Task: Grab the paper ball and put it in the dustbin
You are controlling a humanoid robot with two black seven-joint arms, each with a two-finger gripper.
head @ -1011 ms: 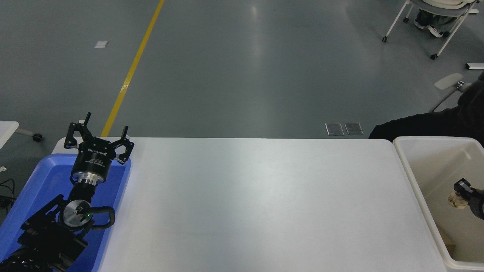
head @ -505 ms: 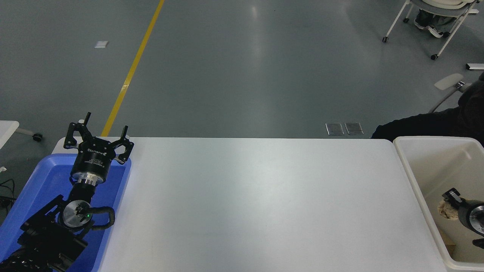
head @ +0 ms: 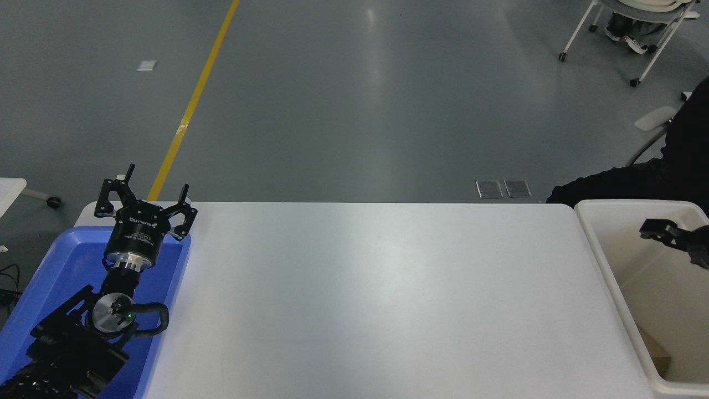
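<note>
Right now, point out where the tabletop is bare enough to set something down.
The white table is bare from the blue tray on its left to the dustbin at its right end. The crowded spots are the tray, where the parked left gripper hangs, and the dustbin, over which the right gripper hovers.

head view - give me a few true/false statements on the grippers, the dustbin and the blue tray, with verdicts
1. The left gripper is open over the blue tray's far end. True.
2. The right gripper holds a paper ball. False: nothing shows in the part of it that is in view, and no paper ball can be seen.
3. The dustbin stands at the white table's right end. True.
4. The right gripper rests on the white table. False: it is over the dustbin.
5. The blue tray sits beside the dustbin. False: they are at opposite ends.
</note>
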